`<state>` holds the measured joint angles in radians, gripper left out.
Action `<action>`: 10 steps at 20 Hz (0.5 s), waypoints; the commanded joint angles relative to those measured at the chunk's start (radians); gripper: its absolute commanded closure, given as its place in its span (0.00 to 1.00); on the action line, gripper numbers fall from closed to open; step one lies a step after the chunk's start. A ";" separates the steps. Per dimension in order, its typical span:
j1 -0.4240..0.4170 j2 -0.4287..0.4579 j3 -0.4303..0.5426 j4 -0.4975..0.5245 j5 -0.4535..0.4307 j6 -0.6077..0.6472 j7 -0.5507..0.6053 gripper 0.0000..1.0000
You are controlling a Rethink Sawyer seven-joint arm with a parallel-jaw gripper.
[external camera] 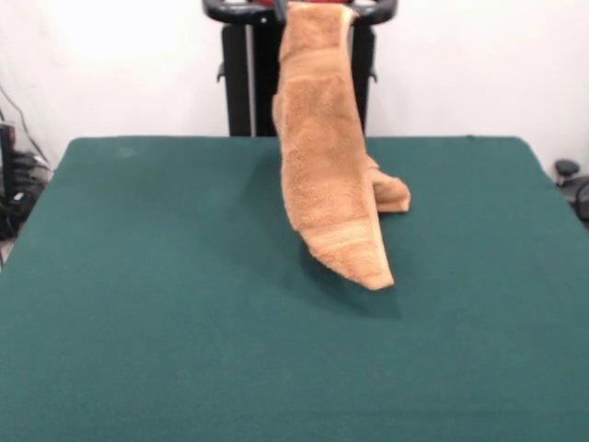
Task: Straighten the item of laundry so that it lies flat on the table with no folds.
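Note:
The light orange-tan towel (322, 157) hangs in a long folded strip from the top edge of the front view down toward the dark green table (138, 295). Its lower end with the woven stripe band hangs just above the table near the middle, and another corner lies bunched on the table just behind it to the right. Only a sliver of my gripper (293, 7) shows at the top edge, at the towel's upper end, shut on the towel and holding it up. The rest of the arm is out of view.
The robot's black pedestal (241, 83) stands behind the table's far edge, partly hidden by the towel. Cables and dark equipment (14, 184) sit off the table's left side, and a dark object (569, 175) off its right side.

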<state>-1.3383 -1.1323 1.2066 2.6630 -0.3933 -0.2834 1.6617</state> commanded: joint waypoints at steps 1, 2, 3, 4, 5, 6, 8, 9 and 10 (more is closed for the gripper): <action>-0.137 0.128 0.400 0.091 0.066 0.271 0.012 1.00; -0.172 0.142 0.437 0.086 0.076 0.303 0.000 1.00; -0.193 0.148 0.463 0.083 0.083 0.322 -0.004 1.00; -0.226 0.163 0.501 0.077 0.093 0.355 -0.014 1.00; -0.246 0.175 0.521 0.073 0.095 0.373 -0.018 1.00; -0.273 0.192 0.540 0.064 0.094 0.405 -0.030 1.00; -0.296 0.223 0.536 0.047 0.072 0.444 -0.044 1.00; -0.300 0.233 0.526 0.039 0.057 0.456 -0.047 1.00; -0.314 0.257 0.510 0.025 0.035 0.485 -0.064 1.00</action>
<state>-1.6470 -0.9953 1.5580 2.6655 -0.3634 0.0371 1.6617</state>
